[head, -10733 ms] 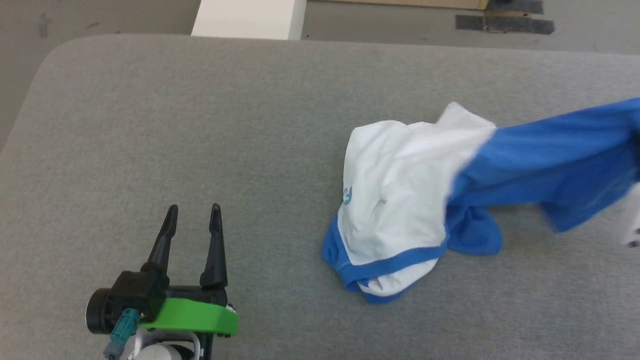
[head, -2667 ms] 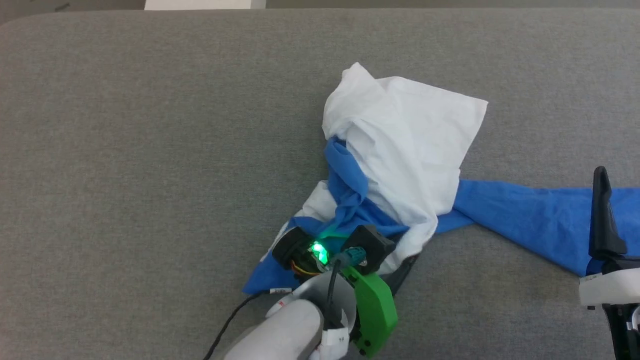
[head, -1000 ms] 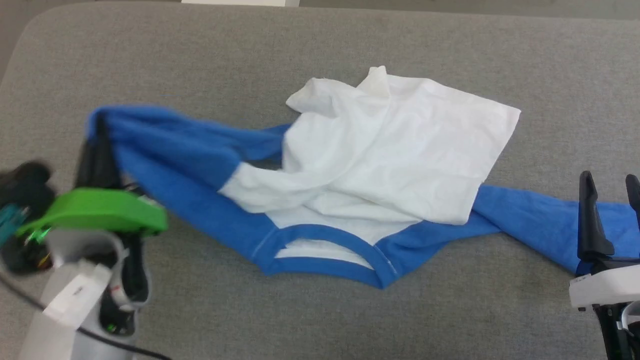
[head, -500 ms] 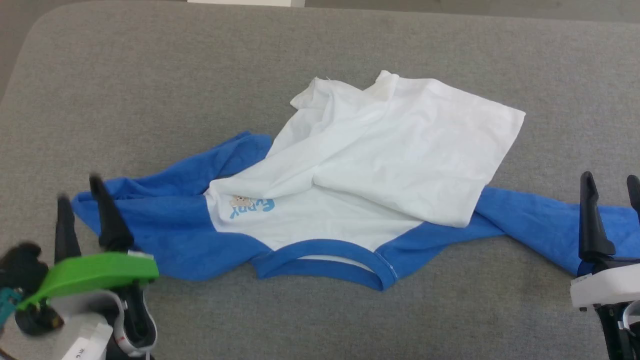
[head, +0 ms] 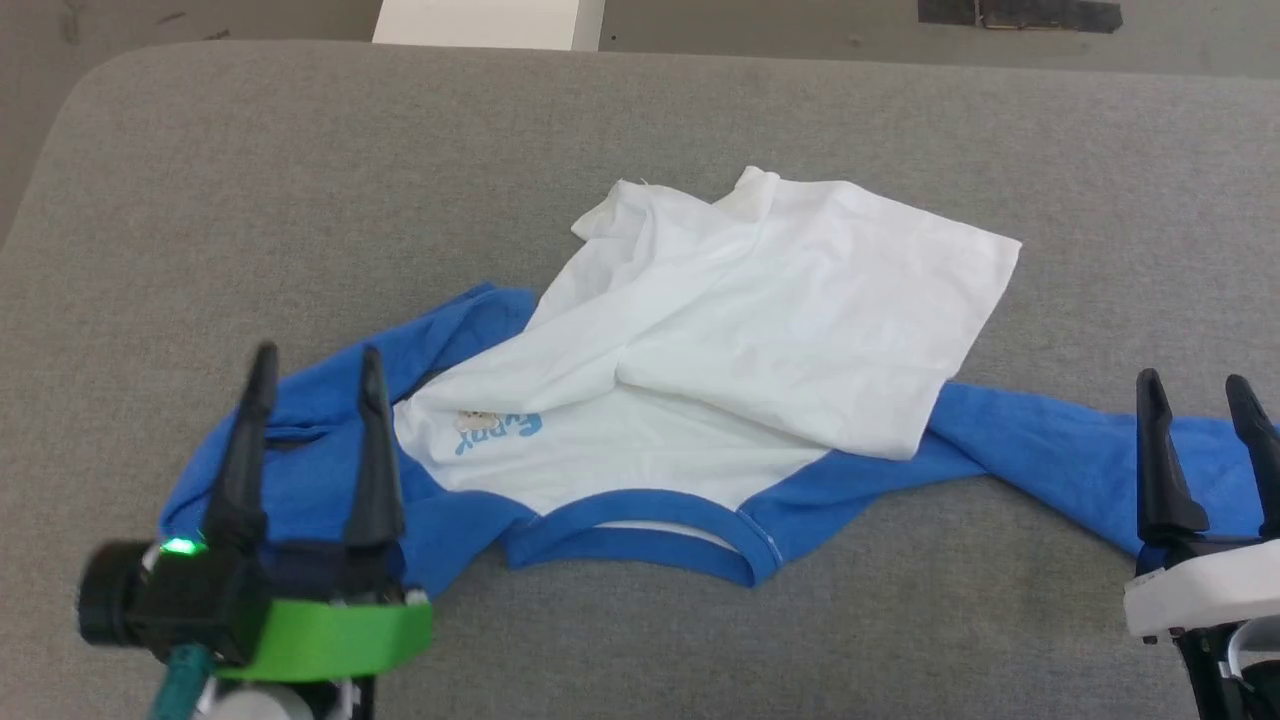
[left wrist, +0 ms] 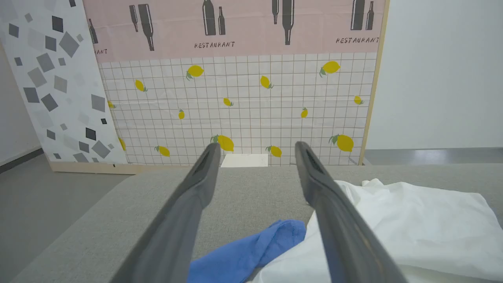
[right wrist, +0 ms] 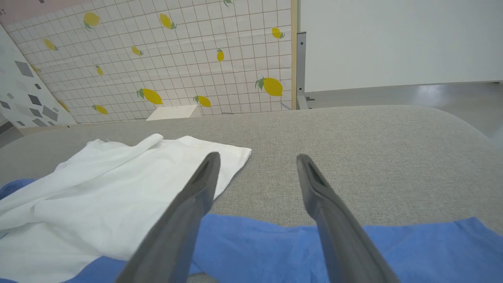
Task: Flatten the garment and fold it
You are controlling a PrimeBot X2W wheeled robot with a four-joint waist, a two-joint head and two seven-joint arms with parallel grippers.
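Bright, even light; soft shadows; sharp.

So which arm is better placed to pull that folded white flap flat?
Probably the right: the right gripper hangs open over the blue sleeve, beside the folded-over corner of the garment; the left gripper is farther away.

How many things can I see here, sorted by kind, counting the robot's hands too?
T-shirt: 1
Robot hands: 2, left hand and right hand
White box: 1
Grey padded surface: 1
Total: 5
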